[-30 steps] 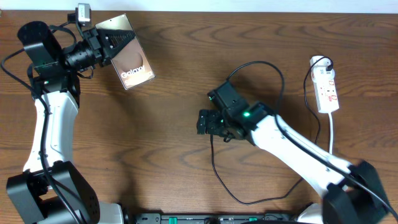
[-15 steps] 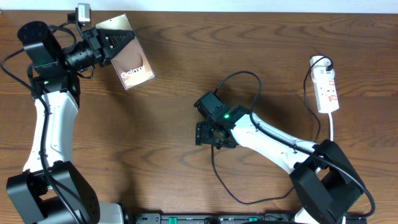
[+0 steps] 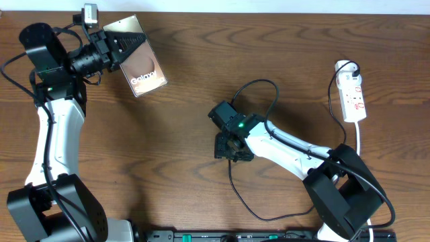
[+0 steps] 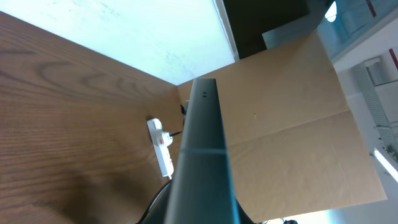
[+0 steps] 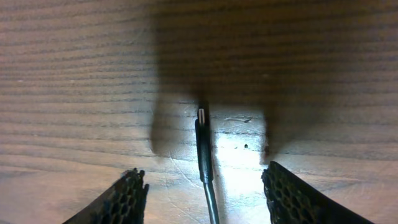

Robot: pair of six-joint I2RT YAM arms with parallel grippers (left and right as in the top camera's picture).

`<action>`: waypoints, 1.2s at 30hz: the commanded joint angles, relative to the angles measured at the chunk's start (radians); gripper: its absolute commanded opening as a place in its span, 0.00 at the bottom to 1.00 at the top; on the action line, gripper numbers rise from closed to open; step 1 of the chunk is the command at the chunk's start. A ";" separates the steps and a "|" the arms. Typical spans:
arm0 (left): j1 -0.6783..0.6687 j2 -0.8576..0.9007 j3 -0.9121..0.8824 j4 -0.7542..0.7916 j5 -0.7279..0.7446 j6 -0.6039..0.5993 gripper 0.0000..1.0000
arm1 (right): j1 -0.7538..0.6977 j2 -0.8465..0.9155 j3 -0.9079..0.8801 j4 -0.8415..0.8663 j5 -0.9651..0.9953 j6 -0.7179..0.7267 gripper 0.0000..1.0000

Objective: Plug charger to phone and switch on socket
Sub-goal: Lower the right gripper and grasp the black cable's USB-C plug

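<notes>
dark wooden table (image 3: 168,161) — on it lie the black charger (image 5: 203,149) and the white socket (image 3: 353,97).

charger (image 5: 204,144) on table (image 5: 74,68), between spread end effector (image 5: 206,190)

The phone (image 3: 143,67) sits tilted, charger (image 5: 203,149) flat, socket (image 3: 353,97) rightward.

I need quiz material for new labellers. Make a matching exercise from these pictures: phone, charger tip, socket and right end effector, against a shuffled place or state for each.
Things
1. phone
2. charger tip
3. socket
4. right end effector

Places or states
A. open, straddling the cable end
B. white, on the table's right side
C. clamped in the left end effector, off the table
D. black and slim, lying flat on the wood

Pairs: 1-C, 2-D, 3-B, 4-A
</notes>
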 commanded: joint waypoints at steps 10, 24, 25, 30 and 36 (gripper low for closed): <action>0.003 -0.020 -0.003 0.012 0.013 0.017 0.07 | 0.008 0.027 0.019 0.000 0.016 0.026 0.31; 0.003 -0.020 -0.003 0.012 0.013 0.017 0.07 | 0.008 0.061 0.033 -0.010 0.004 0.026 0.25; 0.003 -0.020 -0.003 0.012 0.013 0.017 0.07 | 0.008 0.062 0.036 -0.013 0.004 0.026 0.25; 0.003 -0.020 -0.003 0.012 0.013 0.017 0.08 | 0.008 0.066 0.039 -0.020 0.004 0.030 0.22; 0.003 -0.021 -0.003 0.012 0.013 0.017 0.07 | 0.007 0.066 0.039 -0.020 0.004 0.033 0.12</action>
